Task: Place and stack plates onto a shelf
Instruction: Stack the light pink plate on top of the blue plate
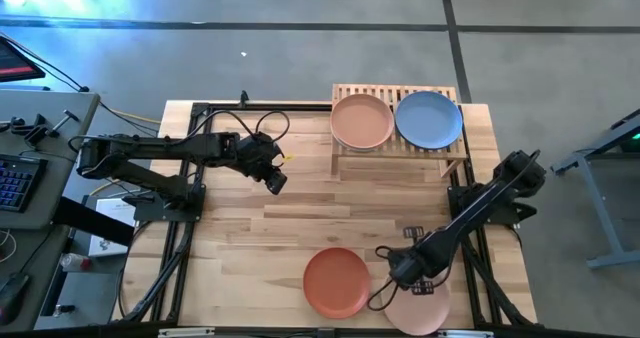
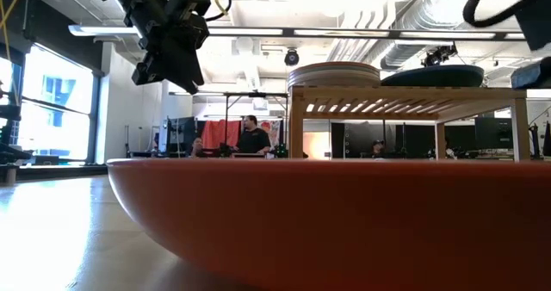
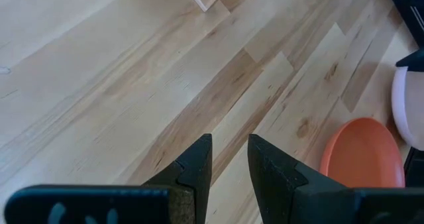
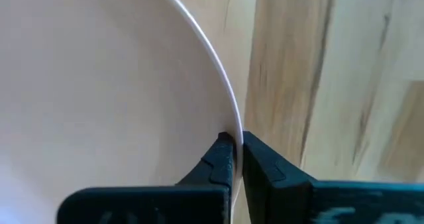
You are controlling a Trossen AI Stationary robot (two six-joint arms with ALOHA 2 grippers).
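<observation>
The wooden table [image 1: 250, 228] is the biggest thing, and the two dark arms stand over it. At its far edge stands the shelf [image 1: 345, 163], a low rack of light wood with a slatted top. On the shelf lie two plates side by side: the peach plate [image 1: 361, 121] and, just beside it, the blue plate [image 1: 429, 119]. In the low view the peach one looks like the top of a small stack, but I cannot tell how many are under it.

Near the front edge of the table lies the terracotta-orange plate [image 1: 336, 281]. Just beside it is the pink plate [image 1: 420, 311], partly covered by the right arm.

The right gripper [image 4: 237, 144] is down at the pink plate, and its two fingers are pressed together on the thin rim of this plate.

The left gripper [image 3: 229, 159] hangs above the bare wood in the middle of the table, well apart from all plates. Its fingers stand a little apart with a narrow gap, holding nothing.
</observation>
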